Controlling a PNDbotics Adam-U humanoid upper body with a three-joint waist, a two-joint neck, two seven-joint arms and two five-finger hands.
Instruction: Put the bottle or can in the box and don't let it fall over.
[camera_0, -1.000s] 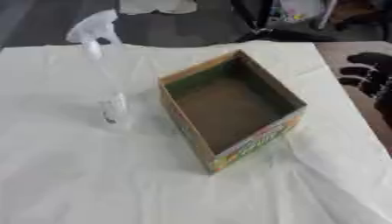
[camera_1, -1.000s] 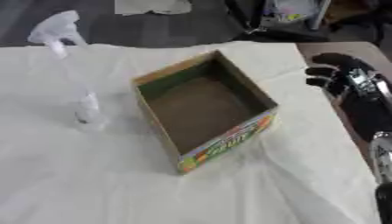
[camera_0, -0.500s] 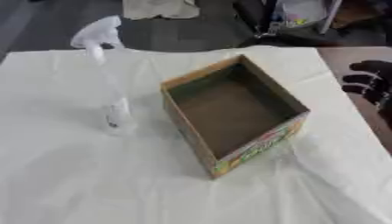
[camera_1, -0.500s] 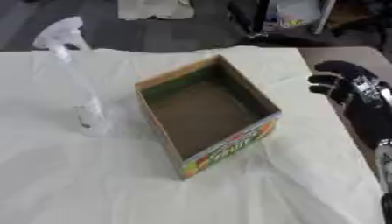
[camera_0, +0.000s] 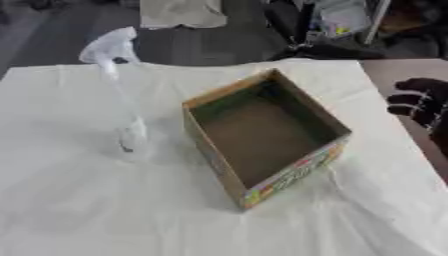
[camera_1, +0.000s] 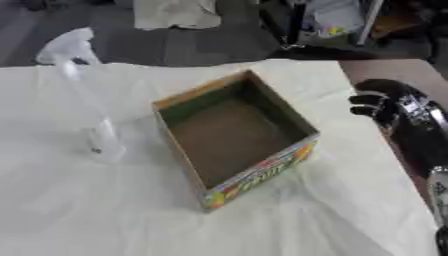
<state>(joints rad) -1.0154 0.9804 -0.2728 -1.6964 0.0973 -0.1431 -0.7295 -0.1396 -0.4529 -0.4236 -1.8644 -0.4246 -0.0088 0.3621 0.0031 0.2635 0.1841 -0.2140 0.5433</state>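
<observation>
Clear plastic forms the spray bottle (camera_0: 122, 105), which stands upright on a white cloth (camera_0: 79, 200) covering the table. Its long axis runs vertically; in the view it leans up toward 12 o'clock, with the pale trigger head (camera_0: 109, 47) at the top and the nozzle facing roughly 2 o'clock. The body is slender and see-through, widening slightly at the base, where a small dark mark shows.

Just beside the bottle, at its 3 o'clock and not touching it, sits an open cardboard box (camera_0: 262, 135). The box is rectangular and turned askew, one corner pointing toward 6 o'clock. Its inside is plain brown and matte, and nothing lies in it. A colourful printed band in yellow, green and red runs along the outer wall near the lower corner. The cloth is wrinkled around the box.

At 3 o'clock, well apart from the bottle, the robot's right hand (camera_1: 385, 102) shows, black and glossy, its fingers loosely curled toward the box and holding nothing.
</observation>
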